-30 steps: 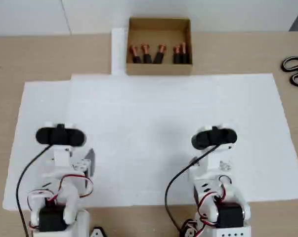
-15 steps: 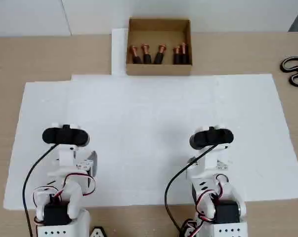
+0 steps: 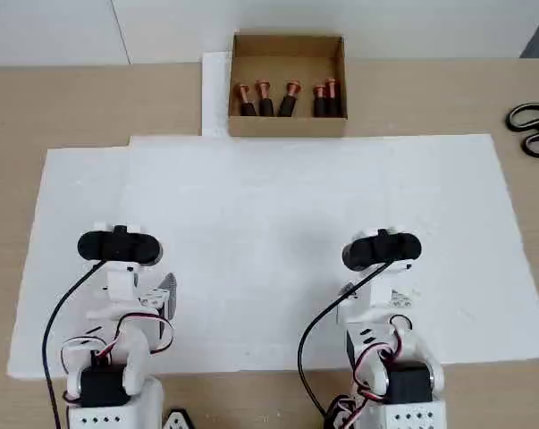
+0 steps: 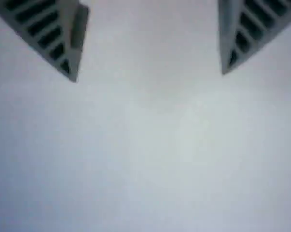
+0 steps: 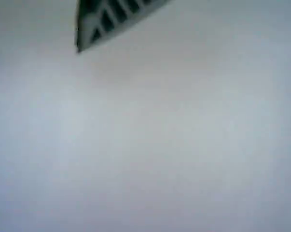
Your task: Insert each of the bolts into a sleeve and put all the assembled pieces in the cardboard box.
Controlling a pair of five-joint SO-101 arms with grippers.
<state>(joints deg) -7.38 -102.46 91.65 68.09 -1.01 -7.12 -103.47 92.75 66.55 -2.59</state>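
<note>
The cardboard box (image 3: 289,43) stands at the far middle of the table. Several black sleeves with copper bolts (image 3: 287,96) lie in a row inside it. My left gripper (image 4: 147,75) is open and holds nothing, pointing down at the white sheet (image 3: 278,214) near the front left. One of its grey fingers (image 3: 168,292) shows beside the left arm (image 3: 119,247). The right arm (image 3: 382,250) is folded back over the sheet near the front right, and a grey tip of the right gripper (image 5: 94,34) hangs above bare white sheet.
Black-handled scissors (image 3: 535,128) lie on the wooden table at the far right edge. A white paper strip (image 3: 214,89) lies against the box's left side. The white sheet covers the middle of the table between the arms and the box.
The left arm has shifted slightly to the right and settled back near the front edge. The right arm has drawn back a little. The box and its pieces have not moved.
</note>
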